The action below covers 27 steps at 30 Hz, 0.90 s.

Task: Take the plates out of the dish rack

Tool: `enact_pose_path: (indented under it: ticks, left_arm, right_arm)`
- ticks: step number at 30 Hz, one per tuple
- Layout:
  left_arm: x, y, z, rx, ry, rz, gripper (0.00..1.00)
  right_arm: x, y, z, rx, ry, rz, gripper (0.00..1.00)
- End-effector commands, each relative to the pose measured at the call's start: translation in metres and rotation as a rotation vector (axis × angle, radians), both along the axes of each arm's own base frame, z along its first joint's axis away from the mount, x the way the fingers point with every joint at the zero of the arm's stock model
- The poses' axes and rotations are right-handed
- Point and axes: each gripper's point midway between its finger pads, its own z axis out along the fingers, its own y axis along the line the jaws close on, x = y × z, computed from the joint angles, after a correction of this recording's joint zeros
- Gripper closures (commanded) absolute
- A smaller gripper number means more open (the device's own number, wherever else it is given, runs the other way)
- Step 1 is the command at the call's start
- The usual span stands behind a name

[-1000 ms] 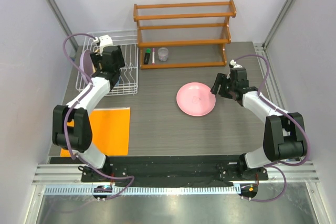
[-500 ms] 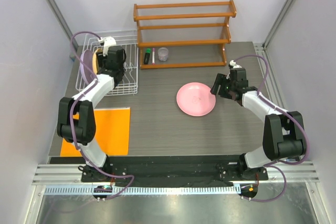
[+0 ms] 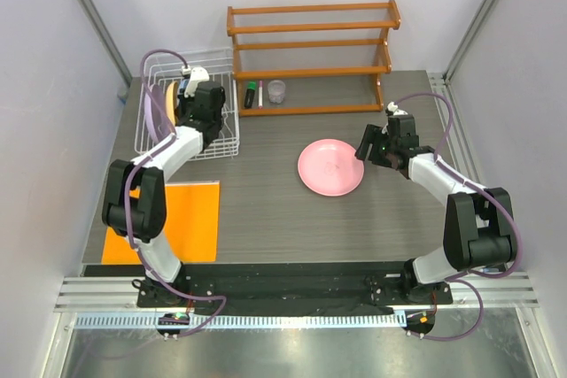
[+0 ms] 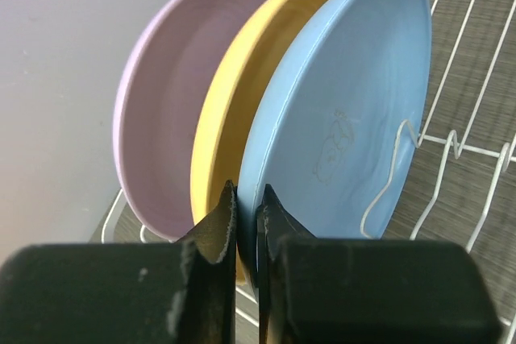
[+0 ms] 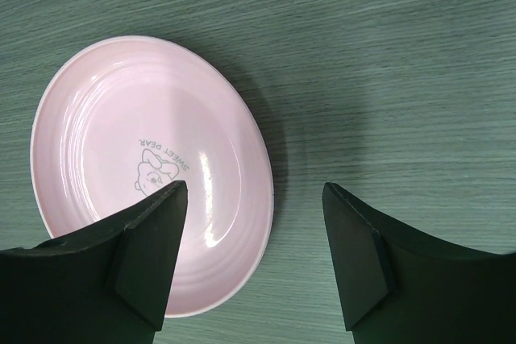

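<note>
yellow plate mostly hidden behind blue plate, pink plate partly behind right claw

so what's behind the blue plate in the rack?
The yellow plate stands right behind the blue plate, then the lavender plate. Only a left crescent of the yellow shows; the rest is covered. The left gripper hides their bottom edges.

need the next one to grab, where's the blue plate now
In the left wrist view the blue plate stands on edge in the white rack, beside the yellow plate, its rim between the left fingers.
</note>
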Motion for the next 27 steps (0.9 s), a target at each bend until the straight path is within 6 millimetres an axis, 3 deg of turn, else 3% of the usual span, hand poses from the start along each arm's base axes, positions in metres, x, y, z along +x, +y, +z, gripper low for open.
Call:
enact_pose_path:
  ticks: [1, 12, 19, 22, 27]
  left_arm:
    - [0.007, -0.016, 0.040, -0.014, -0.151, 0.003, 1.00]
    - [-0.019, -0.008, 0.096, 0.120, -0.204, 0.111, 1.00]
    - [-0.045, -0.006, 0.138, 0.091, -0.264, 0.093, 1.00]
    - [-0.053, -0.020, 0.146, -0.003, -0.276, -0.010, 1.00]
    - [-0.064, -0.075, 0.128, -0.305, -0.257, -0.291, 1.00]
  right_arm:
    - [0.009, 0.002, 0.018, -0.006, -0.053, 0.015, 0.27]
    - [0.005, 0.004, 0.031, -0.001, -0.078, 0.031, 0.27]
    - [0.005, 0.018, 0.059, 0.022, -0.140, 0.076, 0.26]
    - [0.002, 0.034, 0.077, 0.060, -0.184, 0.131, 0.25]
    - [0.000, 0.071, 0.108, 0.149, -0.274, 0.239, 0.25]
